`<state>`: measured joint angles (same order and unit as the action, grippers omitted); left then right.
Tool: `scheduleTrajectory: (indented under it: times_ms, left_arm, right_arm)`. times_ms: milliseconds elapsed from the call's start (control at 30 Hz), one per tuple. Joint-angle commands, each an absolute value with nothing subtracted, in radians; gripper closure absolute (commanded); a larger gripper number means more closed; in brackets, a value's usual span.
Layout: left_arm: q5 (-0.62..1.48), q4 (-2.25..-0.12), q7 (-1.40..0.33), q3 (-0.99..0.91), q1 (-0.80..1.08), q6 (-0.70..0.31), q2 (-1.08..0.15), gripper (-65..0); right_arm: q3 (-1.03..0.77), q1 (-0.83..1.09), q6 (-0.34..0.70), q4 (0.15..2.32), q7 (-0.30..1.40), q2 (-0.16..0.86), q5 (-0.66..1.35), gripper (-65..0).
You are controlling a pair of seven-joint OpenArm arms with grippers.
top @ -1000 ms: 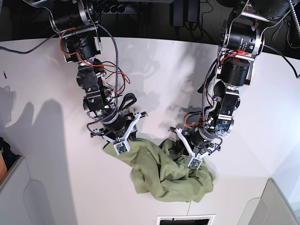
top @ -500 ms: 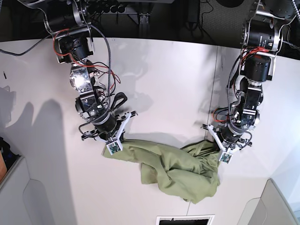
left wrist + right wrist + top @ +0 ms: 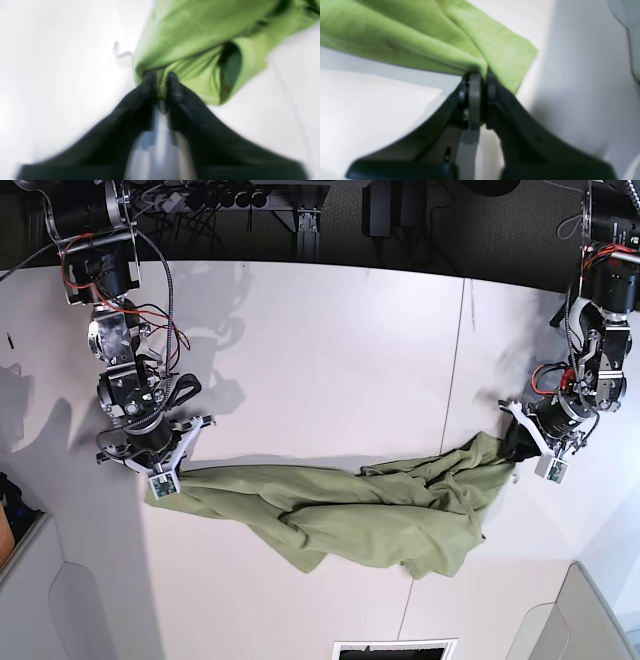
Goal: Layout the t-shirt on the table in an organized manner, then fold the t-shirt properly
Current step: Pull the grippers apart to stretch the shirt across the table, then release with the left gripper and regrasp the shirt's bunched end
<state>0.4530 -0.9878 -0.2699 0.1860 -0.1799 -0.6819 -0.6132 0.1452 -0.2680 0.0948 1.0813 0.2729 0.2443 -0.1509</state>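
Your left gripper [image 3: 520,445] and right gripper [image 3: 168,476], each pinching the t-shirt [image 3: 370,515], stand wider apart, cloth stretched between them. Only the left wrist view shows the fold opening beside the left fingertips.

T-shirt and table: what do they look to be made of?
The t-shirt looks like soft, matte cotton or a similar knit, judging by its loose, rounded folds. The table seems to be smooth laminate or painted board, white with a faint sheen; a thin seam line crosses it.
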Motion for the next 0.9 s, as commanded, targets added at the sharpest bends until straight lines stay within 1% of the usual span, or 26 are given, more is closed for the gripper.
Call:
scheduleTrajectory:
  times_ms: [0,33,167,300,467,500,567,600,633,667,767,867]
  left_arm:
    - [0.438,-1.005,-0.38,0.19,-0.154,-0.698,-0.639,-23.9]
    - [0.466,-1.027,-0.403,0.19,-0.135,-0.698,-0.655,-26.1]
    - [0.544,-1.122,-0.431,0.154,-0.076,-0.698,-0.704,-26.7]
    - [0.583,-1.2,-0.471,0.022,-0.027,-0.698,-0.714,-26.7]
    - [0.729,-1.279,-0.565,-0.139,-0.011,-0.698,-0.712,-27.1]
    - [0.759,-1.298,-0.578,-0.165,-0.011,-0.698,-0.712,-28.9]
    - [0.812,-1.331,-0.591,-0.212,-0.011,-0.698,-0.712,-33.8]
    - [0.841,-1.347,-0.594,-0.228,-0.011,-0.698,-0.712,-35.7]
    - [0.867,-1.364,-0.596,-0.238,-0.011,-0.698,-0.712,-36.3]
    - [0.886,-1.383,-0.596,-0.24,-0.011,-0.698,-0.712,-36.3]
    - [0.902,-1.448,-0.596,-0.236,-0.014,-0.698,-0.695,-36.3]
    - [0.881,-1.505,-0.594,-0.204,-0.027,-0.698,-0.665,-36.3]
  right_arm:
    - [0.124,-0.244,0.086,1.091,0.349,0.264,-0.156,0.0]
    - [0.105,-0.231,0.075,1.108,0.349,0.265,-0.154,0.0]
    - [0.016,-0.187,0.07,1.195,0.349,0.266,-0.101,0.0]
    - [-0.067,-0.168,0.074,1.283,0.41,0.266,-0.065,0.0]
    - [-0.131,-0.168,0.073,1.335,0.45,0.266,-0.016,0.0]
    - [-0.137,-0.168,0.073,1.34,0.451,0.266,-0.002,-2.0]
    - [-0.138,-0.168,0.075,1.347,0.453,0.266,0.029,-18.3]
    - [-0.138,-0.168,0.075,1.351,0.455,0.266,0.046,-25.2]
    - [-0.138,-0.168,0.075,1.355,0.462,0.266,0.063,-30.4]
    - [-0.138,-0.168,0.075,1.362,0.471,0.266,0.075,-33.1]
    - [-0.138,-0.168,0.08,1.403,0.5,0.263,0.095,-33.4]
    - [-0.138,-0.168,0.109,1.463,0.536,0.263,0.118,-33.4]
